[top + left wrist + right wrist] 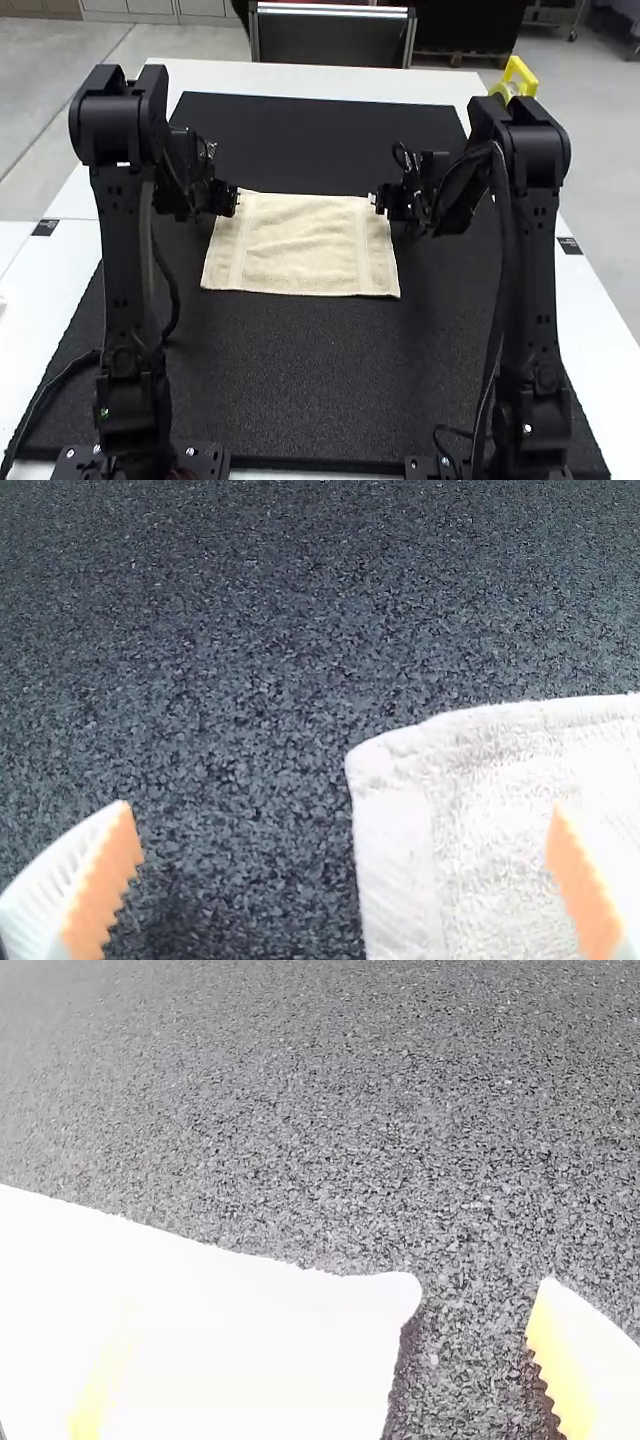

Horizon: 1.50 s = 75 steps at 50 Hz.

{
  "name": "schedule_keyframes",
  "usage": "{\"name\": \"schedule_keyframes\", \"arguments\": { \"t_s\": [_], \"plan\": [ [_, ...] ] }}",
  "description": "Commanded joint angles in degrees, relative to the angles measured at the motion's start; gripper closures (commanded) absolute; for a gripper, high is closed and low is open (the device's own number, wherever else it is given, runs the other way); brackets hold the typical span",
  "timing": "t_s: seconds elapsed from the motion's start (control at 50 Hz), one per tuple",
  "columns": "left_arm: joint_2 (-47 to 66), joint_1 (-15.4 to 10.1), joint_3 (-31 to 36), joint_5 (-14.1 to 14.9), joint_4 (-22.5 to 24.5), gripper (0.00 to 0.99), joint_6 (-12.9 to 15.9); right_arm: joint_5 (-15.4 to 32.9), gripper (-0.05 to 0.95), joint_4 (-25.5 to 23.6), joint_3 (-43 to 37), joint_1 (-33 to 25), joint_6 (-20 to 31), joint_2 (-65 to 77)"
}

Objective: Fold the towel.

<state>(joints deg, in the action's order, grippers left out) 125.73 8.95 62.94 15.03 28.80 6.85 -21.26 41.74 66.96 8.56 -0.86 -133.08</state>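
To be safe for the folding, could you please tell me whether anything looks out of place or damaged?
Nothing stands out. The towel lies flat on the black mat with only mild wrinkles, and the left gripper and right gripper are open at its far corners.

Both arms [128,250] bent, fingers [95,890] parted (each pair)

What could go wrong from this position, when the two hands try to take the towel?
The left hand and right hand are open at the towel's two far corners. Closing too high might miss the thin cloth, which lies flat on the dark mat. If only one hand catches its corner, the towel would probably twist. The middle also shows soft ripples, so the fold may come out uneven.
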Motion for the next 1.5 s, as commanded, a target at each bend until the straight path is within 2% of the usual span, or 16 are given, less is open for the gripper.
{"name": "schedule_keyframes", "arguments": {
  "t_s": [0.0, 0.24, 0.34, 0.46, 0.58, 0.68, 0.96, 1.0, 1.04, 1.08, 1.16, 1.2, 1.3, 1.36, 1.46, 1.48],
  "plan": [
    [0.8, 0.1, 2.0, 0.8, 0.5, 0.048, 0.5, -0.6, 0.00, 0.1, 1.7, 0.8, -0.5, -1.0],
    [1.7, 0.2, 3.1, 0.8, 0.3, 0.062, 0.4, -0.6, 0.00, -0.3, 2.7, 0.8, -0.5, -1.7],
    [2.0, 0.2, 3.1, 0.8, 0.0, 0.116, 0.4, -0.6, 0.11, -0.6, 2.9, 0.8, -0.5, -1.8],
    [2.4, 0.3, 3.1, 1.1, -0.3, 0.164, 0.3, -0.6, 0.19, -1.7, 3.4, 0.8, -0.5, -2.3],
    [2.8, 0.3, 3.1, 1.1, -0.4, 0.170, 0.2, -0.7, 0.19, -3.3, 3.6, 0.8, -0.5, -2.5],
    [2.8, 0.5, 3.1, 1.1, -0.1, 0.241, 0.0, -0.9, 0.19, -3.7, 3.9, 0.8, -0.4, -2.5],
    [2.8, 0.5, 3.1, 1.4, 0.5, 0.241, -0.1, -1.6, 0.19, -4.9, 4.3, 0.8, -0.5, -3.1],
    [2.8, 0.5, 3.1, 1.4, 0.6, 0.246, -0.1, -1.6, 0.25, -4.9, 4.3, 0.8, -0.5, -3.2],
    [2.8, 0.5, 3.0, 1.5, 0.7, 0.334, -0.2, -1.8, 0.33, -4.9, 4.2, 0.7, -0.5, -3.2],
    [2.8, 0.5, 3.1, 1.7, 0.8, 0.380, -0.3, -1.8, 0.39, -4.8, 4.1, 0.6, -0.8, -3.2],
    [2.8, 0.5, 3.0, 2.4, 0.9, 0.474, -0.3, -2.2, 0.58, -4.7, 4.1, 0.4, -1.2, -3.4],
    [2.9, 0.5, 2.8, 2.5, 1.2, 0.521, -0.3, -2.3, 0.63, -4.6, 4.1, 0.3, -1.2, -3.5],
    [3.1, 0.6, 2.7, 2.5, 2.1, 0.710, -0.6, -2.5, 0.78, -4.3, 4.0, 0.3, -1.2, -3.5],
    [3.3, 0.6, 2.7, 2.5, 2.2, 0.800, -0.6, -2.7, 0.90, -3.8, 3.9, 0.2, -1.2, -3.5],
    [3.6, 0.6, 2.7, 2.5, 2.7, 0.962, -0.6, -2.8, 0.92, -3.6, 3.8, 0.2, -1.3, -3.6],
    [3.6, 0.6, 2.6, 2.5, 2.8, 0.970, -0.6, -2.8, 0.92, -3.6, 3.7, 0.2, -1.3, -3.7]
  ]
}}
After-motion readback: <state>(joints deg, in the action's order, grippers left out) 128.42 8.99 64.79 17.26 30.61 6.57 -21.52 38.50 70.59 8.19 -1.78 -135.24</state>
